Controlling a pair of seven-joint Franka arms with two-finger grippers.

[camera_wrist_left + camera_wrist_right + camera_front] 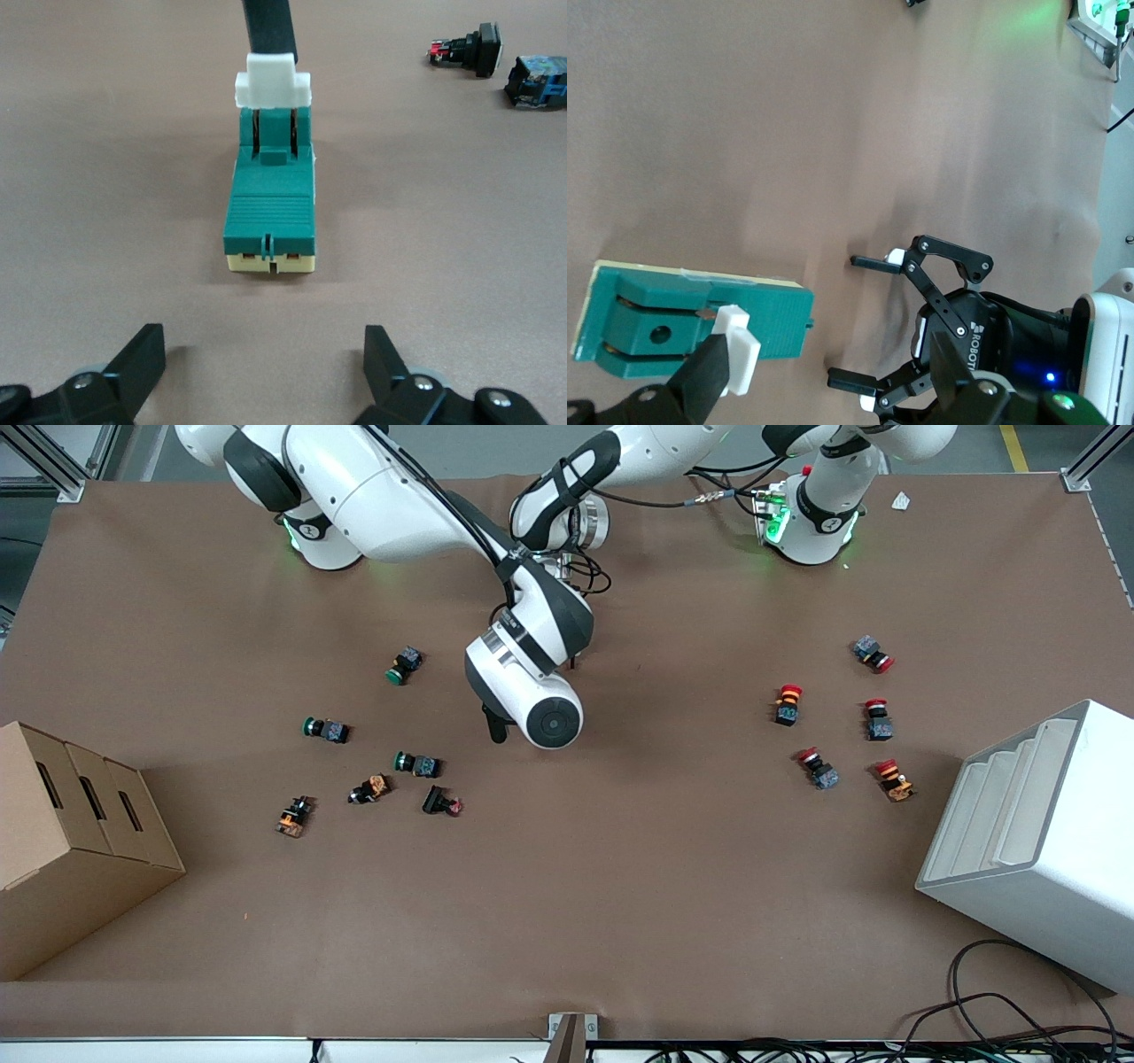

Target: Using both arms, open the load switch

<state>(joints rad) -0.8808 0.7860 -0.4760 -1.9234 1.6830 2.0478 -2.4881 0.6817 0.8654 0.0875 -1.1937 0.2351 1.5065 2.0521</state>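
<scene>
The load switch is a dark-green block with a cream base, lying flat on the brown table. Its white lever sits at the end away from my left gripper. My left gripper hangs low just short of the switch's other end, open, with nothing between its fingers. In the right wrist view the load switch shows with its white lever pressed against one finger of my right gripper, which is open wide. In the front view the right arm's wrist hides the switch.
Green push buttons and other small parts lie toward the right arm's end. Red push buttons lie toward the left arm's end. A cardboard box and a white rack stand at the table's two ends.
</scene>
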